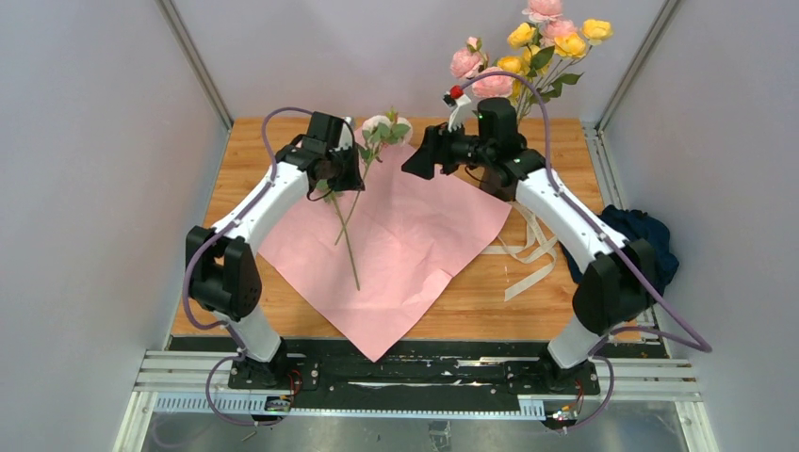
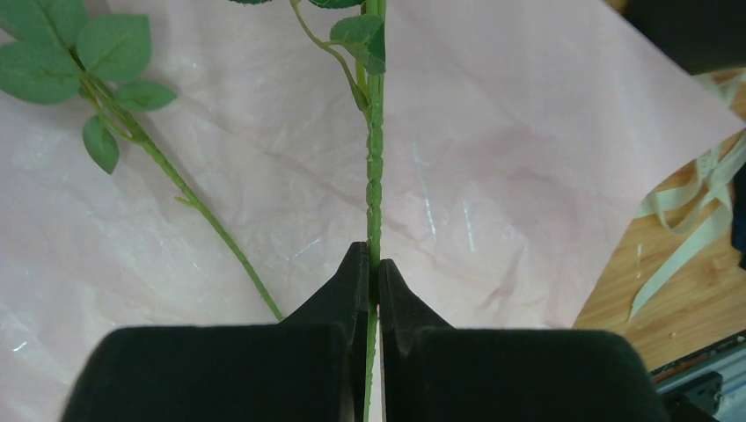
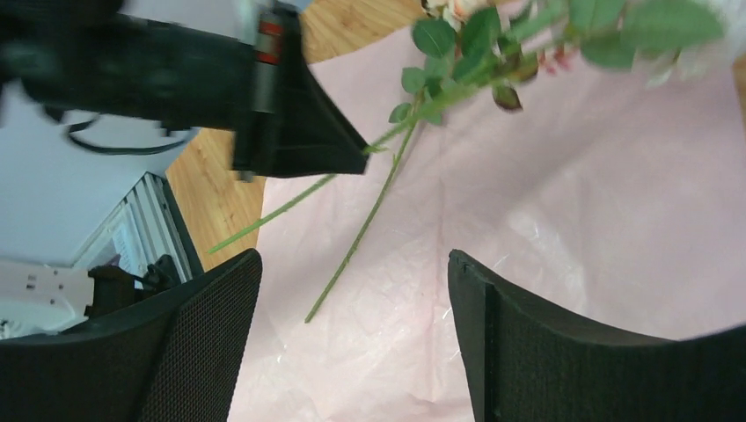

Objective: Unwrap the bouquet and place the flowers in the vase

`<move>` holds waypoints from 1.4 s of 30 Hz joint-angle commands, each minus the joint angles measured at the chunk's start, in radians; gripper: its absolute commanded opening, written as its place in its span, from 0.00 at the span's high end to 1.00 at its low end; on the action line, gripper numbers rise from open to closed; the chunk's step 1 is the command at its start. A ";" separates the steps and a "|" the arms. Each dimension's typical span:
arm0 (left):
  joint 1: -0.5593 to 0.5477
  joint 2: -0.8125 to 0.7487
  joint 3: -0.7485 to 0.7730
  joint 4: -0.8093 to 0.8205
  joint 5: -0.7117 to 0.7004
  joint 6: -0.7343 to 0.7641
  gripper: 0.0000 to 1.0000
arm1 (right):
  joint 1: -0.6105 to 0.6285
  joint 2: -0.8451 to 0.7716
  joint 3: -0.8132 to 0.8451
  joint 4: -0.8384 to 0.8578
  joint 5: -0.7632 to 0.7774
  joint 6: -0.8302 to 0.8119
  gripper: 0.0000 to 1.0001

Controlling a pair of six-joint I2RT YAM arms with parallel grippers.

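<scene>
My left claw (image 2: 376, 264) is clenched on a green stem (image 2: 374, 176), the two pads pinched against it from either side partway along its length. Seen from my left wrist, the stem runs straight out from the claw along the same line as my fingers, with a small leafy side shoot further up. From above, its long axis lies roughly far-to-near: the pale blooms (image 1: 382, 125) point to the far edge of the worktop (image 1: 490, 301) and the bare cut end points back to my bases. I cannot tell whether the held stem touches anything below it.

Just to its left a second stem (image 2: 202, 211) lies flat on the pink paper (image 2: 528, 176), slanted, with its leaves at the far end and its cut end well away from my claw, toward my bases. The paper is spread open under both, one corner hanging toward the near edge. The cream ribbon (image 1: 532, 250) lies loose on the wood just beyond the paper's right side.

My right claw (image 3: 354, 259) is released, fingers wide apart, holding nothing above the paper and facing my left claw.

At the far right, pink and yellow blooms (image 1: 546, 42) stand upright, their lower stems hidden behind my right arm.
</scene>
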 commanded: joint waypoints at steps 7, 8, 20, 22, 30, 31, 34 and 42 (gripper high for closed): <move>-0.015 -0.097 0.030 0.060 0.035 0.012 1.00 | 0.032 0.288 0.123 0.166 0.035 0.418 0.17; -0.017 -0.101 0.029 0.060 0.034 0.015 1.00 | 0.035 0.308 0.130 0.203 0.026 0.445 0.16; -0.025 -0.162 0.029 0.062 0.030 0.032 1.00 | 0.075 0.563 0.399 0.307 -0.047 0.578 0.20; -0.025 -0.174 0.025 0.060 0.027 0.030 1.00 | 0.082 0.593 0.448 0.295 -0.058 0.583 0.21; -0.025 -0.202 0.023 0.052 -0.001 0.029 1.00 | 0.093 0.612 0.479 0.280 -0.066 0.581 0.21; -0.025 -0.199 0.024 0.054 -0.002 0.028 1.00 | 0.092 0.605 0.476 0.277 -0.066 0.574 0.21; -0.025 -0.197 0.033 0.060 0.004 0.025 1.00 | 0.093 0.606 0.477 0.268 -0.076 0.567 0.23; -0.025 -0.227 0.036 0.057 0.006 0.030 1.00 | 0.096 0.628 0.480 0.312 -0.109 0.607 0.83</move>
